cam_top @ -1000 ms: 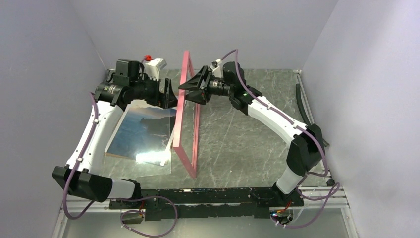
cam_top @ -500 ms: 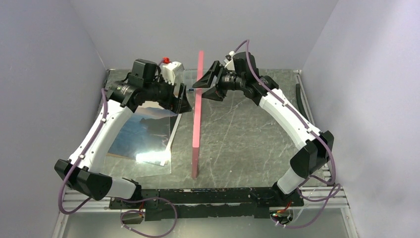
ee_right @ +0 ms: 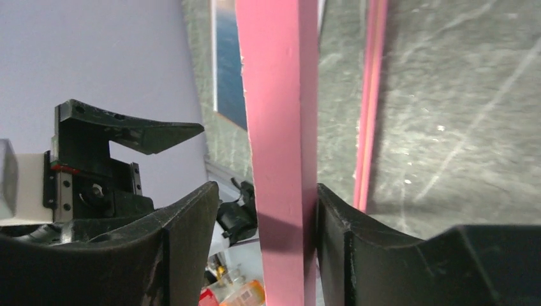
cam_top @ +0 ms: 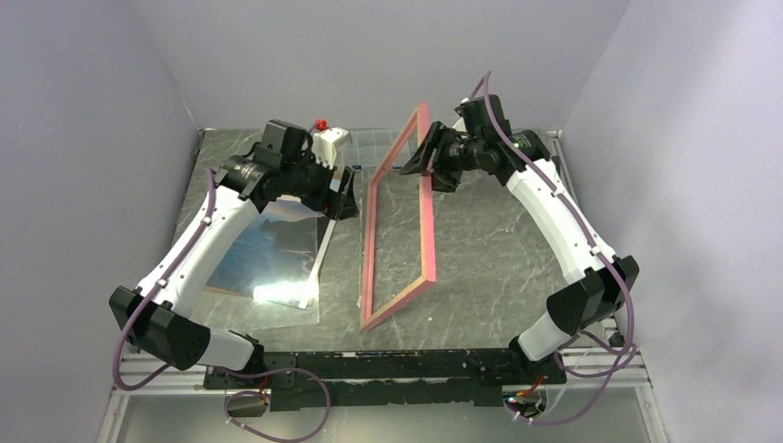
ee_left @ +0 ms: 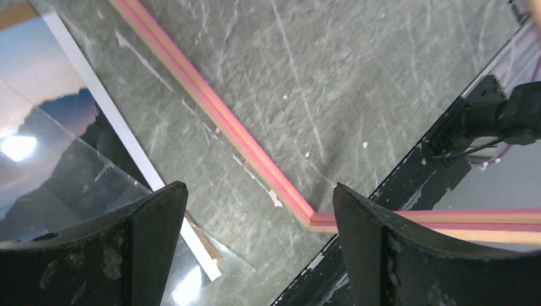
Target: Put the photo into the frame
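Top external view shows a grey marbled table (cam_top: 499, 249) with the frame (cam_top: 367, 249) near its middle, between the two arms. The frame stands on one long rail, which rests on the table, and leans over to the right, so its upper long rail hangs above the surface. Its long axis runs from near to far, and the pink side shows to this camera. The photo (cam_top: 268, 249) lies flat on the table just left of the frame. It is apart from the frame, its far end is under the left arm, and its long axis also runs near to far, slanting a little right at the far end. A bright glare sits on its near edge. The right gripper (cam_top: 423, 159) is closing around the frame's upper rail near its far end; in the right wrist view the pink rail is between the fingers, with a gap still at the left one. The left gripper (ee_left: 256, 190) hovers above the table between photo and frame, fingers spread wide with nothing between them.
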Controlling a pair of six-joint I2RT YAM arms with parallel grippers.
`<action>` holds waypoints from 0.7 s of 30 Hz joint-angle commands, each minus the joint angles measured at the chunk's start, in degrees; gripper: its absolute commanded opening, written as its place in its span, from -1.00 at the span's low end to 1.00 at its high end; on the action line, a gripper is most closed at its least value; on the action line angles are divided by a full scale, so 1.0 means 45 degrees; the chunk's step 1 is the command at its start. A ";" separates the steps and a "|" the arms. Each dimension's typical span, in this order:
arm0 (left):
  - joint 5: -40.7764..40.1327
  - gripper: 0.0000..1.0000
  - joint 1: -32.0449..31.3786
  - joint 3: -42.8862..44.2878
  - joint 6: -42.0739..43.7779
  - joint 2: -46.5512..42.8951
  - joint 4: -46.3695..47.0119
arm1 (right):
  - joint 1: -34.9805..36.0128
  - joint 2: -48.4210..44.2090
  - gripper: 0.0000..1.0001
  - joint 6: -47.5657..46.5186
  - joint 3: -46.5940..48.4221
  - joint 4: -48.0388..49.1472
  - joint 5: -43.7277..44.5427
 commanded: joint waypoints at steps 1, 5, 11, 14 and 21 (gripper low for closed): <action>-0.0832 0.79 -0.0018 -0.1035 0.0413 -0.0085 0.0494 | -0.0309 -0.0912 0.10 -0.1192 0.0960 -0.1710 0.1023; -0.1083 0.77 -0.0016 -0.1792 0.0414 0.0016 0.0878 | -0.0408 -0.1098 -0.18 -0.1945 0.0764 -0.2565 0.1843; -0.1165 0.78 -0.0018 -0.2445 0.0414 0.0181 0.1111 | -0.0430 -0.1385 -0.53 -0.2729 -0.0157 -0.3325 0.2951; -0.1343 0.79 -0.0027 -0.2505 0.0414 0.0281 0.0961 | -0.0455 -0.1623 -0.60 -0.2986 -0.0668 -0.3591 0.3707; -0.1444 0.82 0.0166 -0.3259 0.0415 -0.0053 0.1055 | -0.0446 -0.2420 -0.80 -0.3328 -0.2948 -0.3577 0.5182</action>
